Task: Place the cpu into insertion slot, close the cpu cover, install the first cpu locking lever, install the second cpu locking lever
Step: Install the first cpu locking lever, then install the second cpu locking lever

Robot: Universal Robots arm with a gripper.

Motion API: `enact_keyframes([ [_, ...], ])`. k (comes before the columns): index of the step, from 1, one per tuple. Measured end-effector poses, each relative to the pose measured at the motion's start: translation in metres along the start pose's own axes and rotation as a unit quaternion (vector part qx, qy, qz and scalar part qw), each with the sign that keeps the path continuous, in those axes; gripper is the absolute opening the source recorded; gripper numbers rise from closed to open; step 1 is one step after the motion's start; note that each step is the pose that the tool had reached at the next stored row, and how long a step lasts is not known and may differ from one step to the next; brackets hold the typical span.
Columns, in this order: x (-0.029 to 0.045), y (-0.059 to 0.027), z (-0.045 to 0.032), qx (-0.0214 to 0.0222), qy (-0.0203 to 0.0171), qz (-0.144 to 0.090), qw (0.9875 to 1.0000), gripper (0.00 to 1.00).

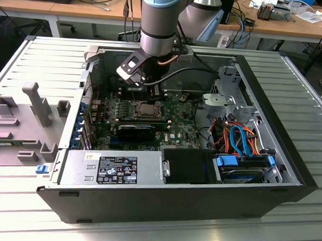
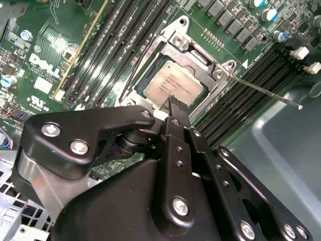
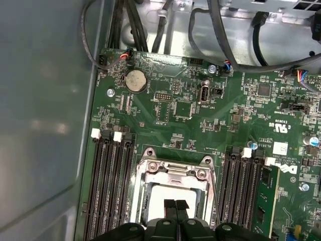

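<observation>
The cpu [image 2: 173, 85] lies flat in the insertion slot [image 2: 150, 106], its silver-grey top showing. The cpu cover [image 2: 196, 56] lies down over it as a silvery frame around the chip. A thin metal locking lever [image 2: 266, 92] sticks out free from one corner of the socket, and a dark wire lever [image 2: 132, 75] runs along the opposite side. My gripper [image 2: 178, 106] hangs just above the chip's edge, shut with nothing between its fingers [image 3: 169, 205]. In the exterior view the gripper [image 1: 151, 94] stands over the socket [image 1: 149, 110] inside the open computer case.
Black memory slots [image 3: 110, 186] flank the socket on both sides. The green board [image 1: 177, 126] lies in the case with a power supply [image 1: 111, 169] in front, a drive cage [image 1: 231, 94] and coloured cables [image 1: 238, 137] at the exterior view's right. A grey fixture [image 1: 36, 101] stands outside at its left.
</observation>
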State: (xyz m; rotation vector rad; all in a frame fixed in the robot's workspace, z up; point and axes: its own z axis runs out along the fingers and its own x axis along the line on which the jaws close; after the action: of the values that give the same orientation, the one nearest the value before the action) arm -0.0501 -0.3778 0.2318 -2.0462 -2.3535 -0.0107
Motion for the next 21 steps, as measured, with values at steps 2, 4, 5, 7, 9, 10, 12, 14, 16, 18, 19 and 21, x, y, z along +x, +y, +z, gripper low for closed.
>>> enact_keyframes([
  [2, 0.0, -0.0001, 0.0012, 0.009, 0.0014, 0.0, 1.0, 0.11],
  [4, -0.0001, -0.0001, 0.0016, 0.0197, 0.0024, 0.0, 0.9998, 0.11],
  [5, -0.0001, -0.0001, 0.0016, 0.0197, 0.0024, 0.0, 0.9998, 0.11],
  [7, -0.0001, -0.0001, 0.0016, 0.0197, 0.0024, 0.0, 0.9998, 0.11],
  [9, -0.0001, 0.0, 0.0017, 0.0197, 0.0024, 0.0, 0.9998, 0.11],
  [10, -0.0001, 0.0, 0.0017, 0.0197, 0.0024, 0.0, 0.9998, 0.11],
  [12, -0.0001, -0.0001, 0.0017, 0.0197, 0.0023, 0.0, 0.9998, 0.11],
  [14, -0.0001, -0.0001, 0.0016, 0.0197, 0.0023, 0.0, 0.9998, 0.11],
  [16, -0.0001, -0.0001, 0.0017, 0.0197, 0.0023, 0.0, 0.9998, 0.11],
  [18, -0.0001, -0.0001, 0.0017, 0.0197, 0.0023, 0.0, 0.9998, 0.11],
  [19, -0.0001, 0.0, 0.0017, 0.0198, 0.0022, -0.003, 0.9998, 0.11],
  [21, -0.0001, 0.0, 0.0017, 0.0198, 0.0021, -0.006, 0.9998, 0.11],
])
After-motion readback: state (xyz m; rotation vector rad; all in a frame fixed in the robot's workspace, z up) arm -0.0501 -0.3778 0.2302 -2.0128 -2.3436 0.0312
